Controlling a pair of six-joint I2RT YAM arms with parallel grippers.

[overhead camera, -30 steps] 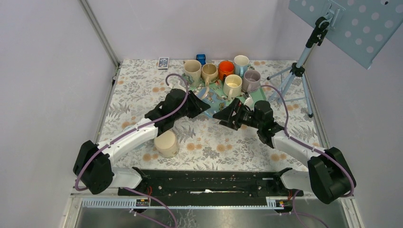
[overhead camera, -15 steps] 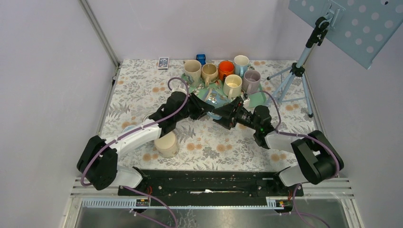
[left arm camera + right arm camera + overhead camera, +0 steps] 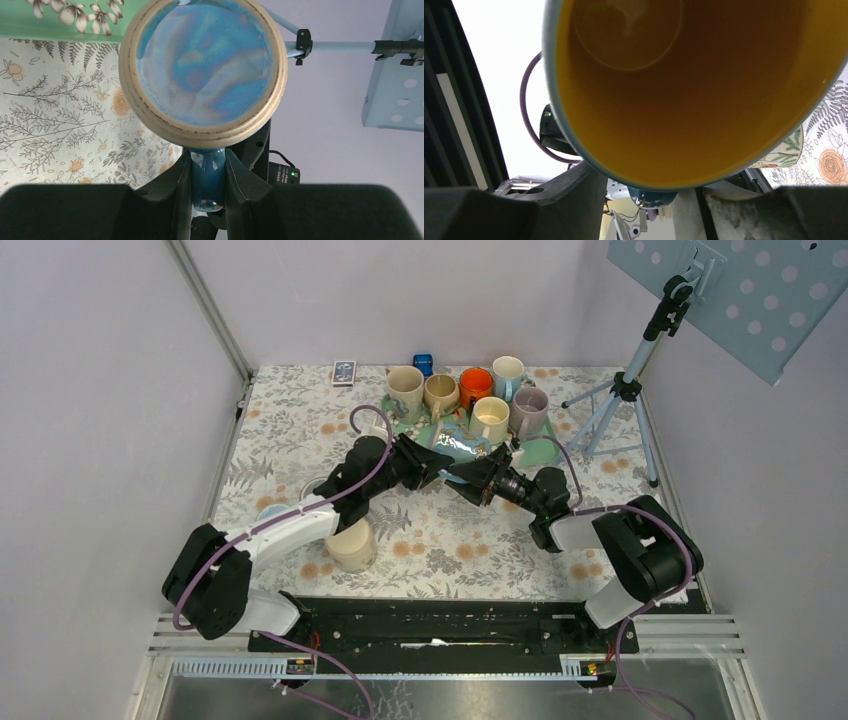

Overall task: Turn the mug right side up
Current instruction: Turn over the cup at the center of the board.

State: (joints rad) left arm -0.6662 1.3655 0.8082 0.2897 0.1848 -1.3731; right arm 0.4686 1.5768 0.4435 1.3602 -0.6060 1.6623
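A blue glazed mug (image 3: 461, 448) with a yellow inside hangs on its side above the table middle, between my two grippers. In the left wrist view its tan-ringed base (image 3: 205, 70) faces the camera, and my left gripper (image 3: 208, 175) is shut on its blue handle (image 3: 207, 182). The mug's mouth (image 3: 694, 90) faces the right wrist camera. My right gripper (image 3: 646, 197) straddles the lower rim and the handle (image 3: 651, 197); a gap shows between the left finger (image 3: 574, 200) and the handle. In the top view the left gripper (image 3: 438, 462) and right gripper (image 3: 480, 476) meet at the mug.
Several upright mugs stand at the back around a green mat (image 3: 546, 448): beige (image 3: 405, 383), orange (image 3: 476, 385), lilac (image 3: 529, 408) and others. A cream mug (image 3: 350, 543) sits upside down beside the left arm. A tripod (image 3: 620, 390) stands at the right.
My right gripper has risen a little at the mug and its jaws have narrowed around the rim and handle. The left gripper has carried the mug a little right and back.
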